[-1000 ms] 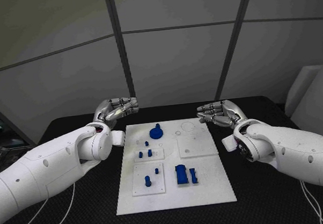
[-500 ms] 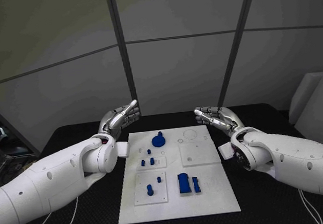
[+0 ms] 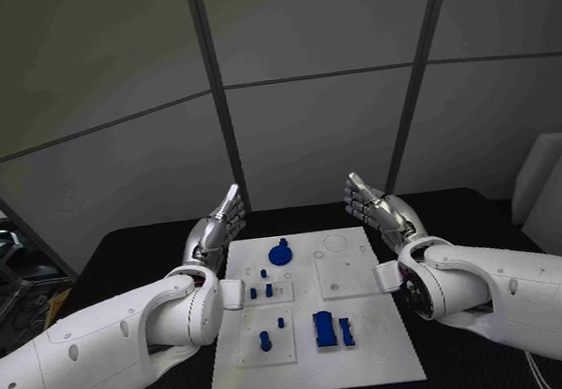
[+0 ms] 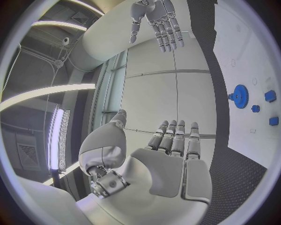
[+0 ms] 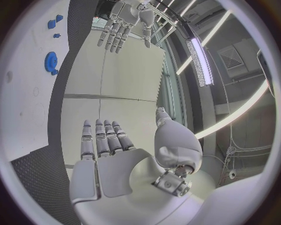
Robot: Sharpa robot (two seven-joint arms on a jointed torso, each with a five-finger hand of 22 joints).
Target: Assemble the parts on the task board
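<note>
The white task board point(image 3: 378, 344) lies in the middle of the black table. On it are a blue gear point(image 3: 281, 253) at the far end, small blue pegs point(image 3: 259, 291) left of centre, and larger blue blocks point(image 3: 325, 329) toward the near end. My left hand point(image 3: 222, 221) is raised beside the board's far left corner, fingers straight and apart, holding nothing. My right hand point(image 3: 374, 207) is raised at the far right corner, likewise flat and empty. The left wrist view shows the left hand point(image 4: 173, 154), the right hand point(image 4: 157, 21) and the gear point(image 4: 239, 96). The right wrist view shows the right hand point(image 5: 108, 154) and the gear point(image 5: 50, 61).
The black table point(image 3: 125, 258) extends on both sides of the board. Grey wall panels point(image 3: 301, 127) stand close behind the table's far edge. A white object point(image 3: 557, 179) leans at the far right.
Both hands have uncurled from a loose curl to flat, straight fingers and lifted upright. The camera has tilted, shifting the whole scene downward.
</note>
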